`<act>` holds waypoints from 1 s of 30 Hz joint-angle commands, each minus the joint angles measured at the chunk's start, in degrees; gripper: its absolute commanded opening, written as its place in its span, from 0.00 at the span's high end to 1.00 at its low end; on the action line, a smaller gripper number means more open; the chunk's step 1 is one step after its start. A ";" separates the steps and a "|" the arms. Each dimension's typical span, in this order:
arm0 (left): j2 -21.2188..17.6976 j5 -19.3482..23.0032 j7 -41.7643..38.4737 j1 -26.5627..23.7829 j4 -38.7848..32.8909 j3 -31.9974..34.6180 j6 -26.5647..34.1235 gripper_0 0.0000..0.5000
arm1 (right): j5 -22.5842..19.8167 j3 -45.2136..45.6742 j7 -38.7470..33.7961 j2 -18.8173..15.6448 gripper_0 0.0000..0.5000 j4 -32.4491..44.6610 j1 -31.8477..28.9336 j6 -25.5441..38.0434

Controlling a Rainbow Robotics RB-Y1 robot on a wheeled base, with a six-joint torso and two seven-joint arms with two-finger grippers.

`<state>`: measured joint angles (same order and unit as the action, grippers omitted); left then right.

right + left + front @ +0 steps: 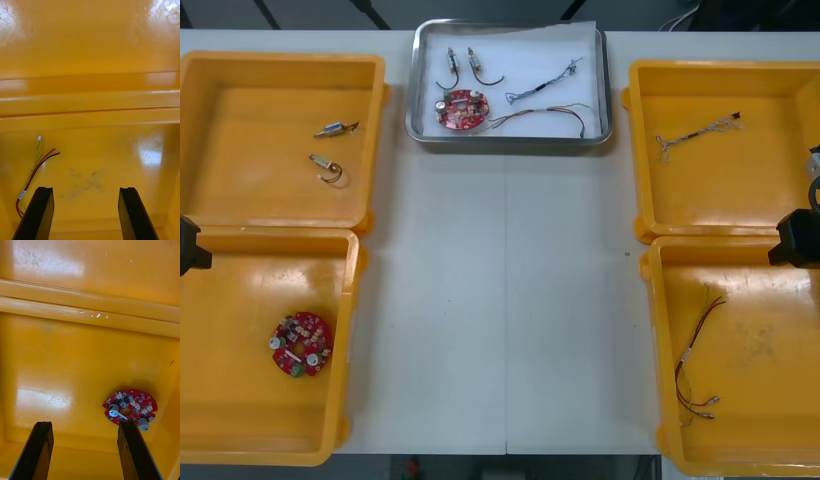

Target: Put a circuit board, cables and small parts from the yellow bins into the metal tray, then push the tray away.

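The metal tray [510, 139] sits at the table's far edge, holding a circuit board [461, 110], cables [542, 84] and small metal parts [477, 63], so loading looks finished to me; my left gripper [84, 423] hangs wide open, empty, over the near left bin [240, 440], a spare board [130, 409] just past one finger; my right gripper [86, 189], equally open and empty, hovers over the near right bin [770, 400] beside a red and black cable [35, 172]; both arms sit out at the sides.

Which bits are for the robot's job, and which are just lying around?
For the job: metal tray holding circuit board, cables, small metal parts; open left pincer and right pincer over near yellow bins.
Lying about: spare board, two loose parts, leftover cables in bins.
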<state>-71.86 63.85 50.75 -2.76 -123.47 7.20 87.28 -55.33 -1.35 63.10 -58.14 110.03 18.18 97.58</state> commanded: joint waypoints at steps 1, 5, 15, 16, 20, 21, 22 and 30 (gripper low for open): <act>-2.85 0.31 0.49 0.74 -0.10 1.33 -0.36 0.00 | 0.13 2.14 -2.45 -2.42 0.00 1.42 -0.69 -0.46; -2.85 0.31 0.49 0.74 -0.10 1.33 -0.36 0.00 | -0.75 3.02 -2.45 -2.33 0.00 1.50 -0.69 -0.55; -2.85 0.31 0.49 0.74 -0.10 1.33 -0.36 0.00 | -2.15 5.30 -1.93 -2.33 0.00 3.09 -0.69 -0.55; -2.85 0.31 0.49 0.74 -0.10 1.33 -0.36 0.00 | -2.15 5.39 -1.84 -2.42 0.00 3.26 -0.60 -0.55; -2.85 0.31 0.49 0.74 -0.10 1.33 -0.36 0.00 | -1.80 5.39 -1.84 -2.33 0.00 3.61 -0.69 -0.55; -2.85 0.31 0.49 0.74 -0.10 1.33 -0.36 0.00 | -1.80 5.39 -1.84 -2.33 0.00 3.61 -0.69 -0.55; -2.85 0.31 0.49 0.74 -0.10 1.33 -0.36 0.00 | -1.80 5.39 -1.84 -2.33 0.00 3.61 -0.69 -0.55; -2.85 0.31 0.49 0.74 -0.10 1.33 -0.36 0.00 | -1.80 5.39 -1.84 -2.33 0.00 3.61 -0.69 -0.55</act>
<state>-71.86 63.85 50.75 -2.76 -123.47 7.20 87.28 -56.96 2.13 63.04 -58.14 112.15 18.01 97.49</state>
